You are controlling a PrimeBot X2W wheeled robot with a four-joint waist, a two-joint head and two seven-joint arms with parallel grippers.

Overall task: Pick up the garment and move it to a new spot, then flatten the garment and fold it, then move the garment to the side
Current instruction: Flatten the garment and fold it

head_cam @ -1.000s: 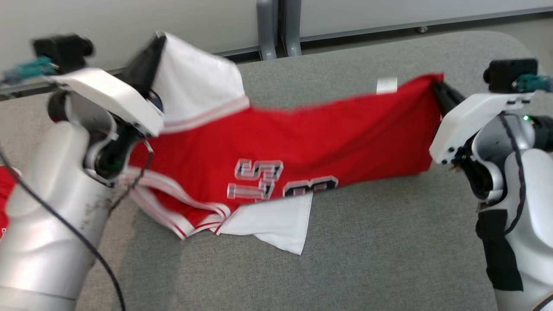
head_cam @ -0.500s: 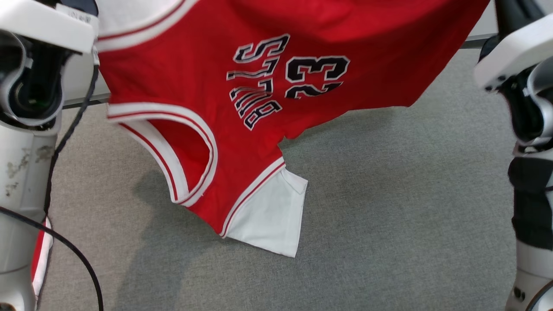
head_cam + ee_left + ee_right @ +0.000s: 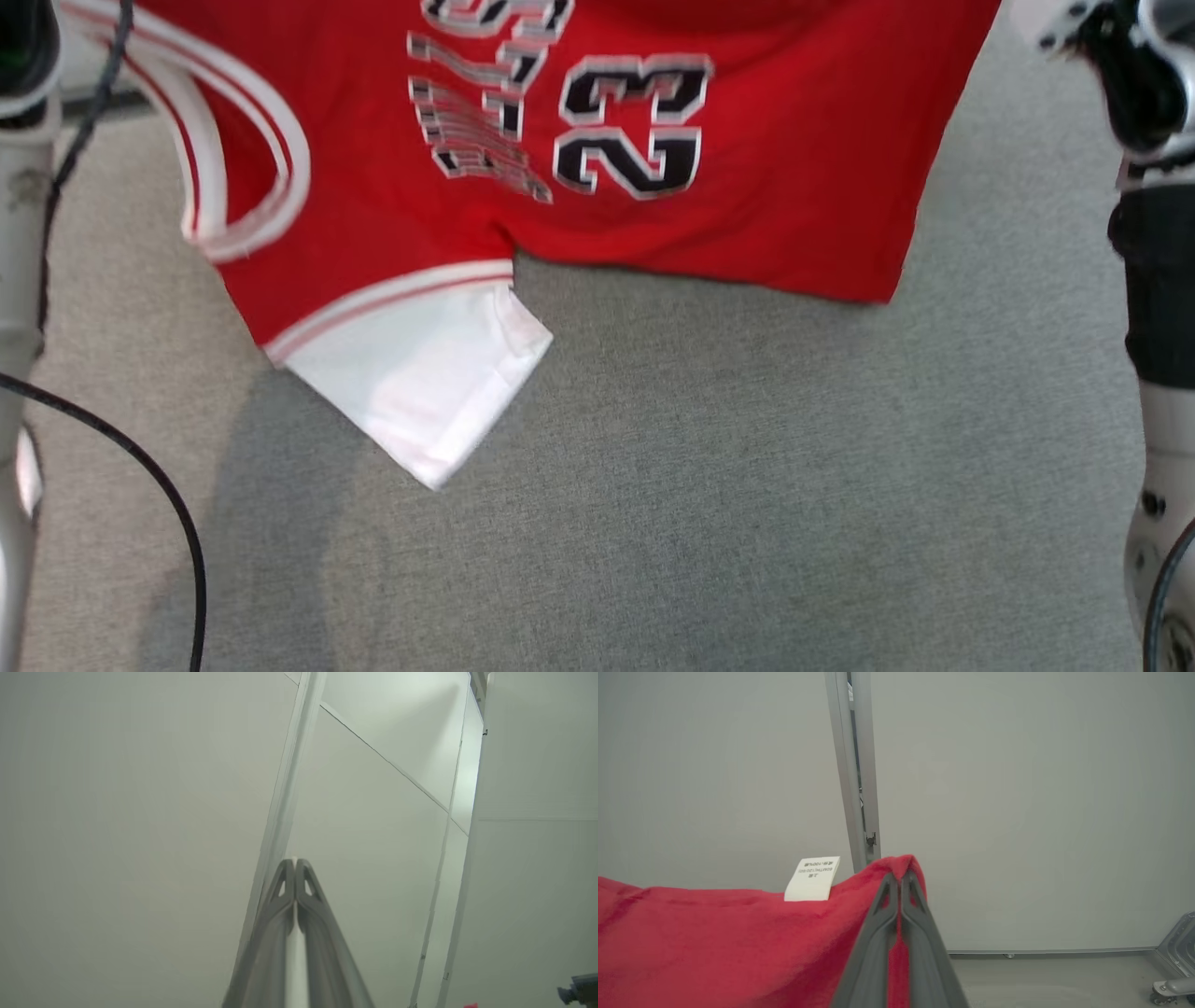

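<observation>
Jersey [image 3: 766,187] held aloft over surface [image 3: 747,467]. Right pincer [image 3: 901,877] clenched on red hem; left pincer [image 3: 295,863] clenched on white strip. Move step judged underway; lowering, flat spreading needed next.

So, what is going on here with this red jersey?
The robot is holding a red jersey with the number 23 stretched out in the air between its two arms, over a grey surface. The right gripper is shut on a red edge of it, near the white label. The left gripper is shut too, with a thin white strip pinched in it, probably the jersey's white part. Nothing is flattened or folded yet.
</observation>
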